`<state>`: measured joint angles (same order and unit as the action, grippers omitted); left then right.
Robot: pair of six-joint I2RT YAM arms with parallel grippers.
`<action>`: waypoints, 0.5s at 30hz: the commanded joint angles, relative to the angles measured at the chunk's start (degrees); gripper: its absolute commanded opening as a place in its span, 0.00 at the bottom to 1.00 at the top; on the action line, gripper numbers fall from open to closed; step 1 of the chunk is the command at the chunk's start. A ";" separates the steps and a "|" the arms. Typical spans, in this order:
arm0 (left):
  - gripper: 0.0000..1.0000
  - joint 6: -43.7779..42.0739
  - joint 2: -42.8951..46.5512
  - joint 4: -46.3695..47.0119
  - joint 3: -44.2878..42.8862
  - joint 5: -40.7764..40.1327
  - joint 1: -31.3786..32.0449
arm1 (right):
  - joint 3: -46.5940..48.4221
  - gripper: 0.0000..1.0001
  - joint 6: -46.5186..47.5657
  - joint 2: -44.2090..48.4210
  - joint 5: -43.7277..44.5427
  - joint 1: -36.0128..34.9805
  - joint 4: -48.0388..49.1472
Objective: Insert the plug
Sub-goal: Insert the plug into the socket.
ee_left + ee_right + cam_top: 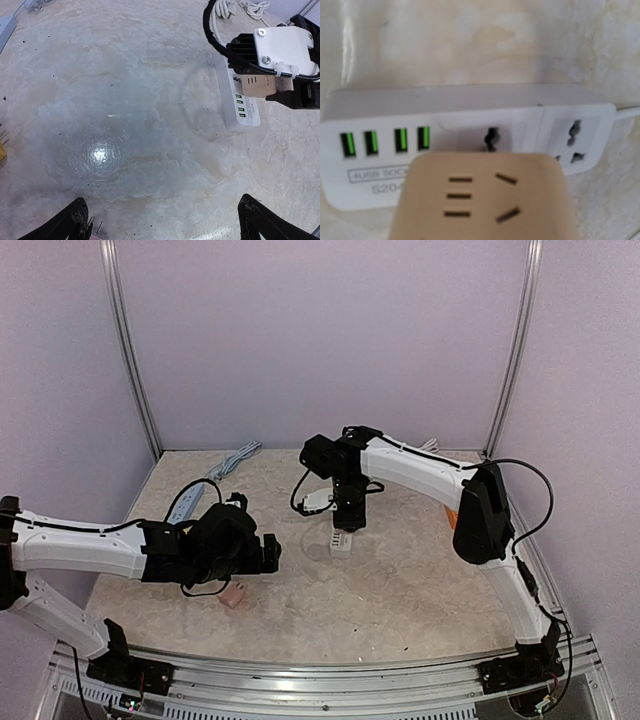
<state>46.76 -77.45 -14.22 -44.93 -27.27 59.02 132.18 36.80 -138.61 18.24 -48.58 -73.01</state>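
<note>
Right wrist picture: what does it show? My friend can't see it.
A tan adapter with five slots fills the bottom, in front of a white power strip. The strip has four green USB ports and lies on a pale table.

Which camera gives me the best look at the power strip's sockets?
Right wrist: the power strip fills the frame, USB ports and socket holes visible, though the tan plug hides its near edge. Top external shows only a small white block below the right gripper; left wrist shows just its USB end.
</note>
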 commanded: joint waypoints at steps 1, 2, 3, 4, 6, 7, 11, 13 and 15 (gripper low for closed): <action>0.99 0.69 -1.13 1.13 0.64 0.35 0.39 | -1.62 0.49 -1.77 -6.82 -7.84 0.38 3.29; 0.99 0.63 -1.13 1.12 0.63 0.38 0.39 | -1.62 0.50 -2.02 -6.59 -7.93 0.38 3.50; 0.99 0.61 -1.08 1.08 0.63 0.37 0.39 | -1.58 0.51 -2.20 -6.37 -8.18 0.41 3.77; 0.99 0.49 -1.05 1.04 0.63 0.31 0.39 | -1.58 0.53 -2.29 -6.19 -8.48 0.50 3.87; 0.99 0.24 -0.79 1.03 0.63 0.13 0.35 | -1.57 0.55 -2.19 -5.87 -9.15 0.58 4.50; 0.99 0.21 -0.69 1.03 0.63 0.03 0.34 | -1.42 0.55 -2.09 -5.81 -9.28 0.57 4.68; 0.99 0.06 -0.35 1.03 0.63 0.11 0.39 | -0.58 0.60 -2.13 -5.64 -9.47 0.59 4.83; 0.99 0.13 -0.29 1.03 0.72 0.04 0.39 | -0.44 0.71 -2.23 -5.75 -8.03 0.59 4.86; 0.99 0.20 -0.18 1.01 0.78 0.02 0.39 | -0.27 0.72 -2.23 -5.80 -7.01 0.57 4.62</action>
<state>47.09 -78.00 -13.61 -44.93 -27.24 59.02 132.92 34.89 -140.07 13.50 -47.88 -69.97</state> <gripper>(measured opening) 0.990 0.715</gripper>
